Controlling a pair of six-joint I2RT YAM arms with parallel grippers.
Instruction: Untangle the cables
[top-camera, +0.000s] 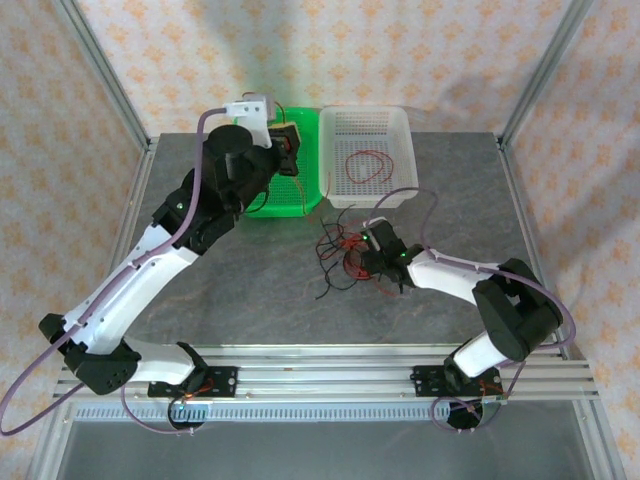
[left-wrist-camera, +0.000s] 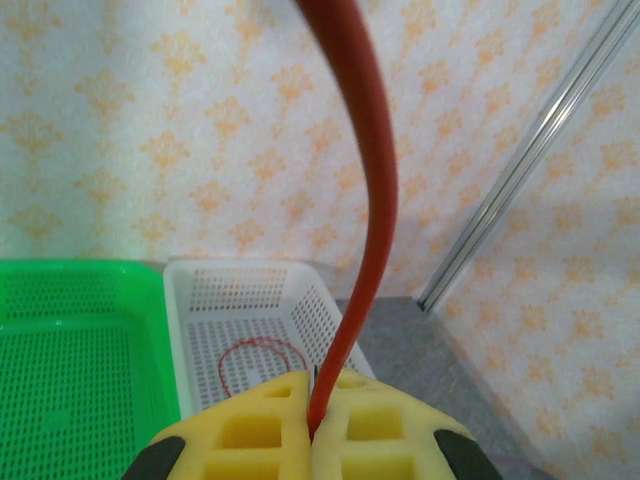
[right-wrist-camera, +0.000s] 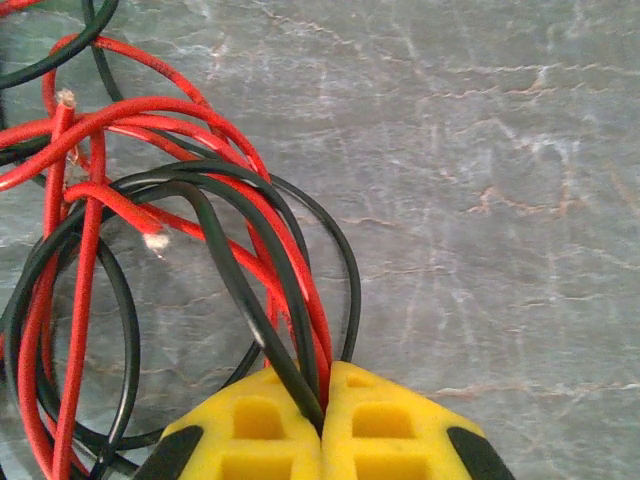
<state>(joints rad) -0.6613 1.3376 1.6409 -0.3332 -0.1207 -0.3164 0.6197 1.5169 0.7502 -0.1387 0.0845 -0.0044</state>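
My left gripper (left-wrist-camera: 312, 432) clamps a red cable (left-wrist-camera: 372, 200), seemingly over the eleven-o'clock green basket (left-wrist-camera: 60, 380); right gripper (right-wrist-camera: 323, 412) pinches tangled cables (right-wrist-camera: 150, 240).

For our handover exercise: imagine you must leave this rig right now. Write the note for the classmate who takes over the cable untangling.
Left gripper: shut on one red cable, held up by the green basket.
Right gripper: shut on red and black strands of the tangle, low on the table.
Done: one red loop lies in the white basket.
Left: drop off the held red cable, probably in the white basket, then separate the tangle strand by strand.
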